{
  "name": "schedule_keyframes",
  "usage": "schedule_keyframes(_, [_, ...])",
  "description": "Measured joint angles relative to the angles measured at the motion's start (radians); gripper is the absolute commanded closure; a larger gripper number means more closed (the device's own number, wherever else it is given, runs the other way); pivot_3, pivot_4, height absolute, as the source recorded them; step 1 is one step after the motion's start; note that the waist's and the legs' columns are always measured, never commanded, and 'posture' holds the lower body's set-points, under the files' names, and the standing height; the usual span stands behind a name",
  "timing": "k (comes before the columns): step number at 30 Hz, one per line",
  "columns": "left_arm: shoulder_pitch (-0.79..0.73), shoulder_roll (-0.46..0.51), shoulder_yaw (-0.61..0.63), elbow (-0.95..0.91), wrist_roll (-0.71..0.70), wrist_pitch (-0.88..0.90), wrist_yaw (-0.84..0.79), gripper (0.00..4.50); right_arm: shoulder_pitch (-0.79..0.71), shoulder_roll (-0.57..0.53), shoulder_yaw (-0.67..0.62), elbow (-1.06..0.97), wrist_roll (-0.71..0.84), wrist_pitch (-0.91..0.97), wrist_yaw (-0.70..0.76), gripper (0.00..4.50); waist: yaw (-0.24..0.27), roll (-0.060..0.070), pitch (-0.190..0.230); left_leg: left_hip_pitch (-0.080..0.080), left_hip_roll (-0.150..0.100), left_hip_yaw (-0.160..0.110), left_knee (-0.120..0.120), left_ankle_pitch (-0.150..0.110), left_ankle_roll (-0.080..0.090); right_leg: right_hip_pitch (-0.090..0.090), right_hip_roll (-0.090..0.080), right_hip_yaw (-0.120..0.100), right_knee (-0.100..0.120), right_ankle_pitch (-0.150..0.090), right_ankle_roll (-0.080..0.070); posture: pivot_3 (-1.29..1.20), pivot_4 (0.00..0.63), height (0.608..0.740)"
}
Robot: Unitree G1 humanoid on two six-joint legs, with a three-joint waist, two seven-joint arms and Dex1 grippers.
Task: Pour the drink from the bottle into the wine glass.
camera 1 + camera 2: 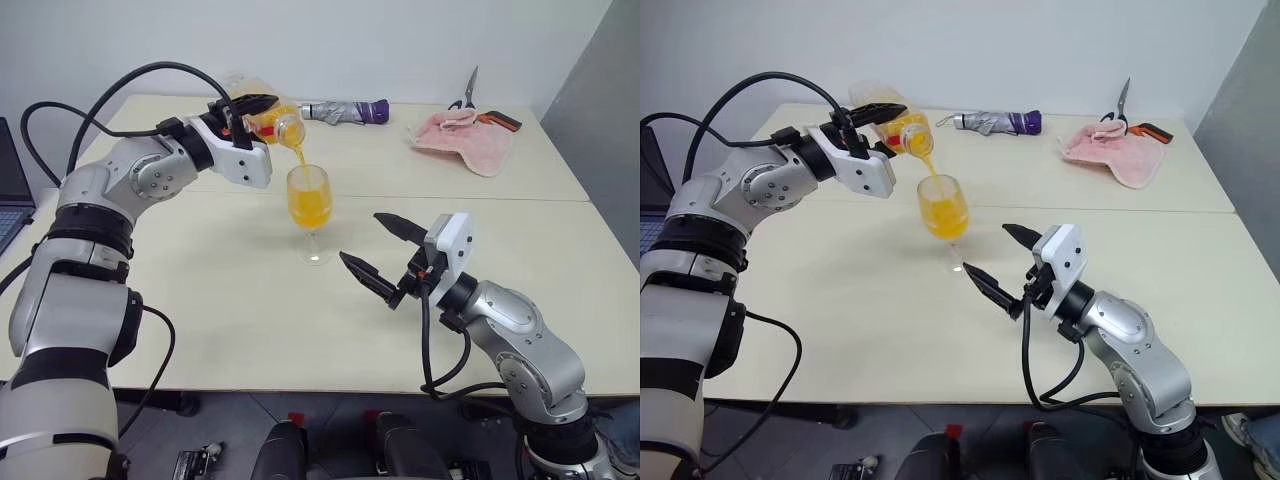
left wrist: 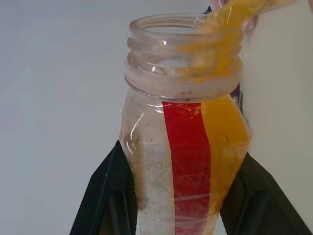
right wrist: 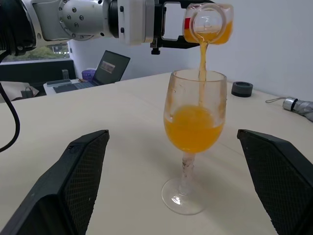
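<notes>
From the head view you see your left gripper [image 1: 250, 112] clamped on the tipped bottle [image 1: 277, 124] at upper centre, the drink [image 1: 299, 158] streaming into the wine glass [image 1: 310, 212] mid-frame. Your right wrist view shows that gripper [image 3: 178, 183] spread wide short of the glass, seemingly without touching.

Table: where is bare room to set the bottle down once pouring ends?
The near table in front of the wine glass is bare, as is the stretch between glass and pink cloth. The far edge is crowded: umbrella, cloth, scissors.
</notes>
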Motion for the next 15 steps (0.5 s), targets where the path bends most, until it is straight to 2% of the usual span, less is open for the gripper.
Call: schedule_keyframes(15, [-0.012,0.0,0.0,0.0,0.0,-0.005,0.0,2.81,0.0,0.0,0.004,0.0,-0.001,0.0,0.003,0.0,0.0,0.0,0.0,0.0,0.0,0.0,0.0,0.0,0.0,0.0,0.0,0.0,0.0,0.0,0.0,0.0,0.15,0.74])
